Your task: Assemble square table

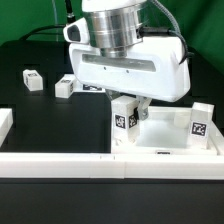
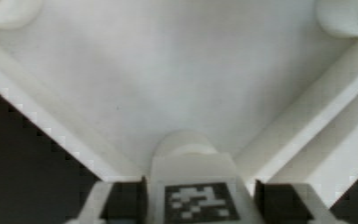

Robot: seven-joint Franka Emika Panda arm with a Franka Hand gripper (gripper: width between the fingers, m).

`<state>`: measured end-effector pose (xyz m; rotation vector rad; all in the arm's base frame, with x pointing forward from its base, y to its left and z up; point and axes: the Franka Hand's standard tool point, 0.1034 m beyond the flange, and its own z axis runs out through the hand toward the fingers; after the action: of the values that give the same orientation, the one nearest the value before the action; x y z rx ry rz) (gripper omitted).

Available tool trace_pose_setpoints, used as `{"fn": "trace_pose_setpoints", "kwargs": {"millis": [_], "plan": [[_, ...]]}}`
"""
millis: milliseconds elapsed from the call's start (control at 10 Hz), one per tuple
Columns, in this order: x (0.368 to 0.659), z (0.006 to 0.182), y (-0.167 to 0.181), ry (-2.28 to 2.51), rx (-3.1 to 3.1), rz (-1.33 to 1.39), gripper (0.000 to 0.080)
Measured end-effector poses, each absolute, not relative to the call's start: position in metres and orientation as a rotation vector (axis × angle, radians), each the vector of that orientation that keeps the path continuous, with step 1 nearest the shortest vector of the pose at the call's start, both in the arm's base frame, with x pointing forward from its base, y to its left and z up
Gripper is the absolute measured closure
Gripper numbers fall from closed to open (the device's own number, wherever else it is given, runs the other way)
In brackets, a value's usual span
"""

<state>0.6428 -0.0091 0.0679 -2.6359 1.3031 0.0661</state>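
Note:
My gripper (image 1: 127, 106) is shut on a small white block leg (image 1: 124, 117) with a black-and-white tag. It holds the leg upright at the corner of the white square tabletop (image 1: 168, 128) on the exterior view's left. In the wrist view the leg (image 2: 197, 192) sits between my fingers (image 2: 115, 198), its rounded end pointing at the tabletop's inner corner (image 2: 176, 75), where two raised rims meet. Whether the leg touches the tabletop cannot be told. The tabletop carries a tagged leg (image 1: 197, 124) on its right side.
Two loose tagged legs (image 1: 32, 78) (image 1: 64, 87) lie on the black table at the exterior view's left, with another tagged piece (image 1: 91, 88) half hidden behind my hand. A long white border bar (image 1: 90, 160) runs along the front; another bar (image 1: 5, 122) is at the left edge.

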Motion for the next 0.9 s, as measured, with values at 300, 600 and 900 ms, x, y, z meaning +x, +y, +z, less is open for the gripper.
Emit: {"fn": "trace_pose_setpoints", "kwargs": {"millis": [300,600,900], "plan": [[0.649,0.069,-0.009,1.787,-2.258,0.133,0.0513],[0.657,0.068,0.007,2.246,-1.822,0.145,0.0512],[0.657,0.068,0.008,2.177,-1.907,0.125,0.0504]]}}
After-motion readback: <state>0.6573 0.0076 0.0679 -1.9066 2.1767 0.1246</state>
